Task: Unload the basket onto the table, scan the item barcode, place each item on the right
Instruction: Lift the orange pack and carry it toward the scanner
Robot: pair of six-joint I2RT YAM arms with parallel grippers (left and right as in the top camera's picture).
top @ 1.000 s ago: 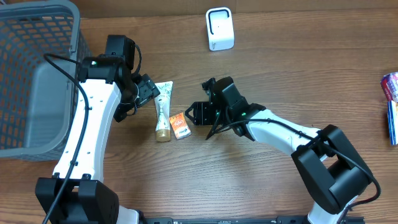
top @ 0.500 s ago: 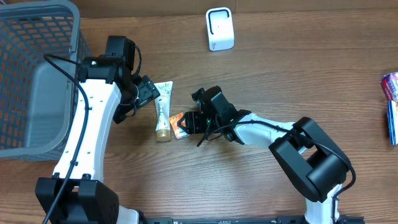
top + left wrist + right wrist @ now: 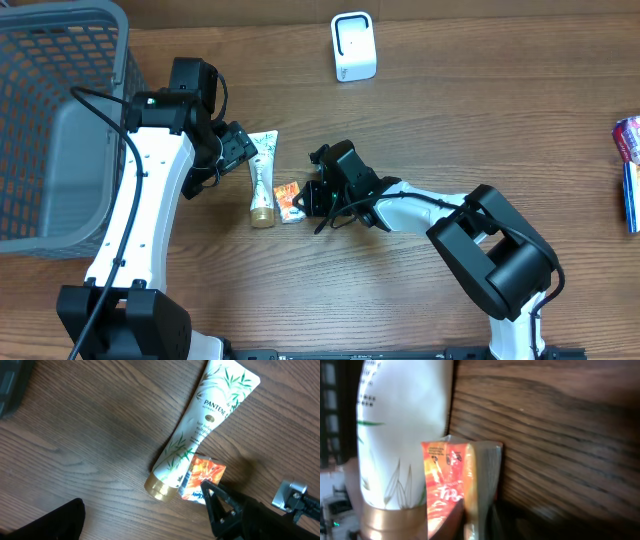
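The table point(image 3: 470, 110) is dark wood with a long, visible grain. We identify the task item as a small orange sachet point(image 3: 289, 200): flat, glossy, crinkled foil with red and white print and a pale end panel. It lies on the table near the centre, touching the cap end of a white plastic tube point(image 3: 263, 175) with green leaf print and a gold cap. A grey mesh basket point(image 3: 50, 60) occupies the left side. A white, rounded scanner point(image 3: 353, 46) stands at the far edge, well apart from the sachet.

The right gripper point(image 3: 304, 199) is at the sachet; the left wrist view shows one dark finger tip over its edge. The right wrist view is blurred and dark at the bottom, so we cannot tell whether the jaws clamp the sachet. Its print is too small for us to read. The left gripper point(image 3: 238, 148) stands released, jaws wide, just beside the tube's flat crimped end, holding nothing. Colourful packages point(image 3: 628, 170) are cut off at the right edge
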